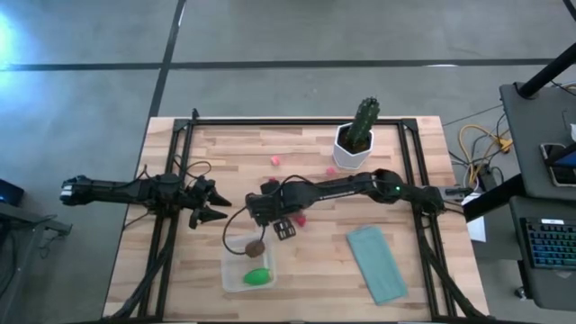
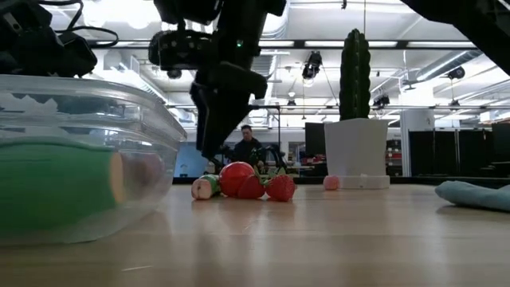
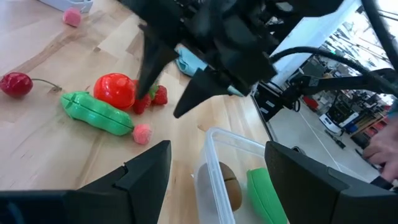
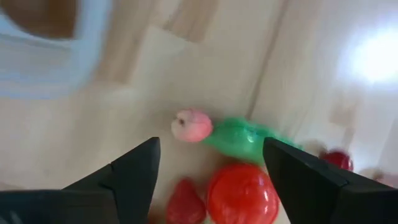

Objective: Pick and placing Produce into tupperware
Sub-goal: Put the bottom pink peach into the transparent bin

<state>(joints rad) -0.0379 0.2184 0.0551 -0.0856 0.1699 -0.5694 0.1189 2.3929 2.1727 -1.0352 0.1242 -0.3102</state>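
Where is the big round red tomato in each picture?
High view: hidden under the right gripper, just above the tupperware.
Low view: red tomato on the table at centre, below the dark gripper.
Left wrist view: upper left, beside the green pea pod.
Right wrist view: bottom centre, between the fingers.
Shared landmark: the green pea pod touching the tomato.

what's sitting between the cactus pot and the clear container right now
In the high view, the right gripper hangs between the cactus pot and the clear container. Beneath it on the table, the left wrist view shows the red tomato, green pod and strawberries.
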